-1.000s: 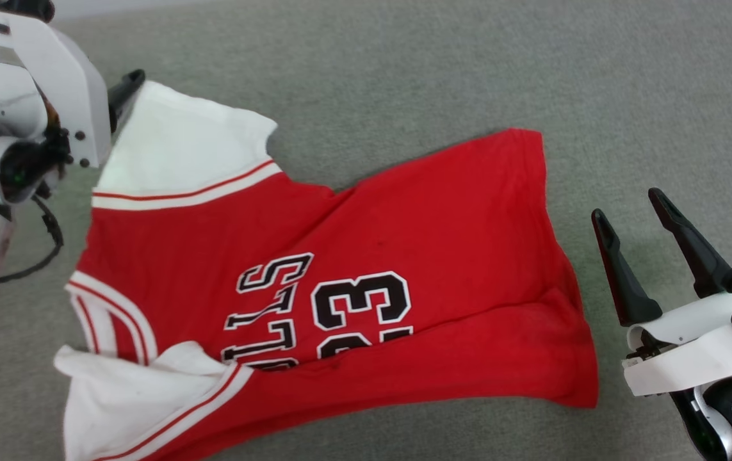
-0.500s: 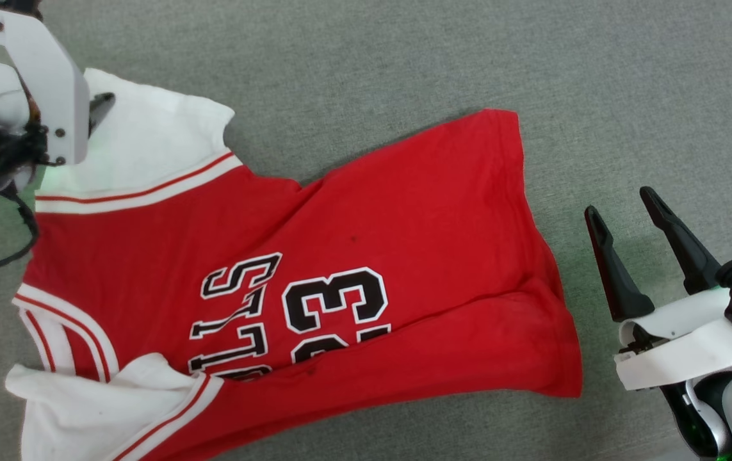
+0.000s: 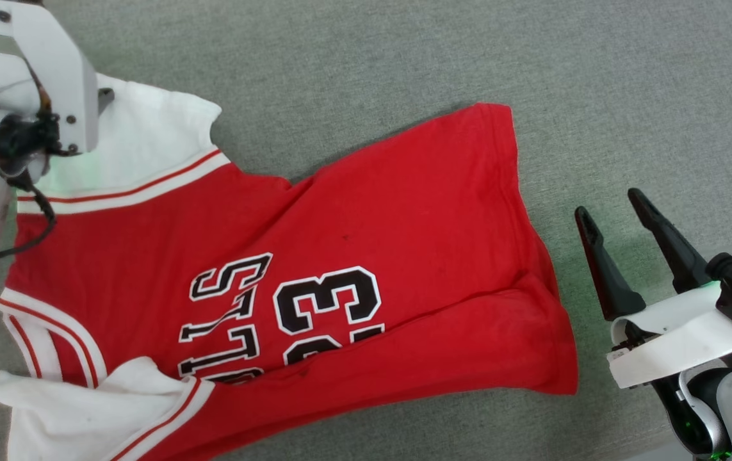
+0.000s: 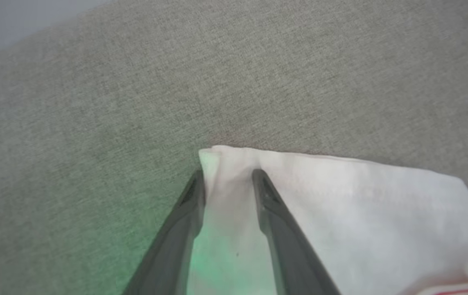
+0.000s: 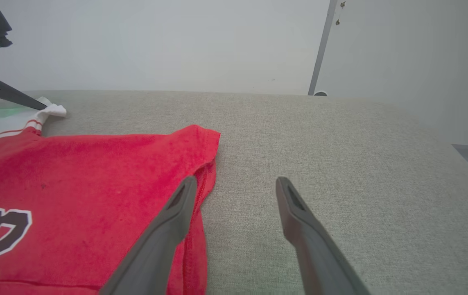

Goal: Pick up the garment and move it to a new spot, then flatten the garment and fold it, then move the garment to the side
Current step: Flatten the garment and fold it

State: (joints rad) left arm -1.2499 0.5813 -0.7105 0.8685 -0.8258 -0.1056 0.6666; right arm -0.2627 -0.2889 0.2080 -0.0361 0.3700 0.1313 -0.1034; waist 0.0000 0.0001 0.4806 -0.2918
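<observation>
The garment (image 3: 340, 224) lies spread face up on the grey surface, a red jersey with white sleeves and black "23" lettering. Its bottom hem points toward my right gripper, and its near edge is folded over. In the left wrist view my left gripper (image 4: 227, 176) straddles the far corner of the white sleeve (image 4: 340, 213). The jaws stand a little apart with the cloth nearly flat between them. My right gripper (image 3: 609, 206) is open and holds nothing, hovering just right of the hem. In the right wrist view its left finger (image 5: 168, 229) overlaps the red hem (image 5: 207, 164).
The grey fabric surface (image 3: 596, 83) extends far and right of the jersey. A white wall (image 5: 156, 41) and a door frame (image 5: 322, 45) stand behind it. The surface's edge (image 5: 463, 151) drops off at the right.
The head camera has shifted, sliding the picture left. My left gripper has come down over the sleeve corner and its jaws have narrowed around the cloth. The right gripper stays open beside the hem.
</observation>
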